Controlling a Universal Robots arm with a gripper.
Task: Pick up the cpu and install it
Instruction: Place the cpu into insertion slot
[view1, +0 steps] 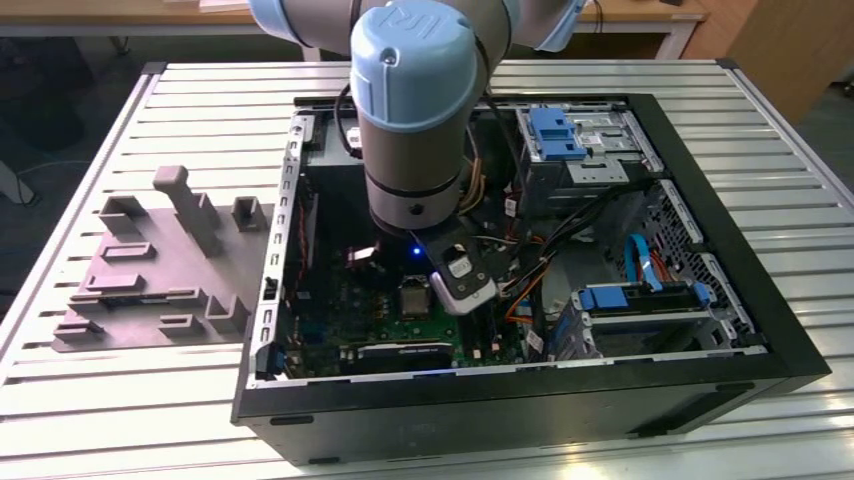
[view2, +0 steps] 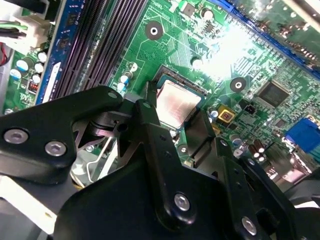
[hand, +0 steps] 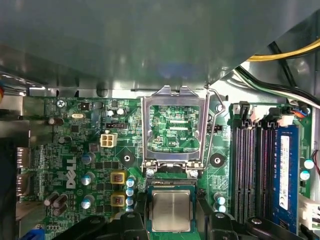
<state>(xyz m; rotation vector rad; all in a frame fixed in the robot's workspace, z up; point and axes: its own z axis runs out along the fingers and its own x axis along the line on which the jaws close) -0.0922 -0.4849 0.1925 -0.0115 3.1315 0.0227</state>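
Slatted metal table (view1: 80, 390); grey plastic fixture (view1: 147, 270) on the exterior view's left, open black computer case (view1: 534, 400) beside it; glossy green motherboard (hand: 80, 150), hinged metal socket frame (hand: 175, 125) raised; square silvery cpu (hand: 171, 210) seated in socket, black gripper (view2: 176, 116) fingers on either side, whether gripping it unclear.

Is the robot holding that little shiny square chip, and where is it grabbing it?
The fingers sit on two opposite edges of the chip, which lies in its socket on the green board. Whether they are squeezing it cannot be told.
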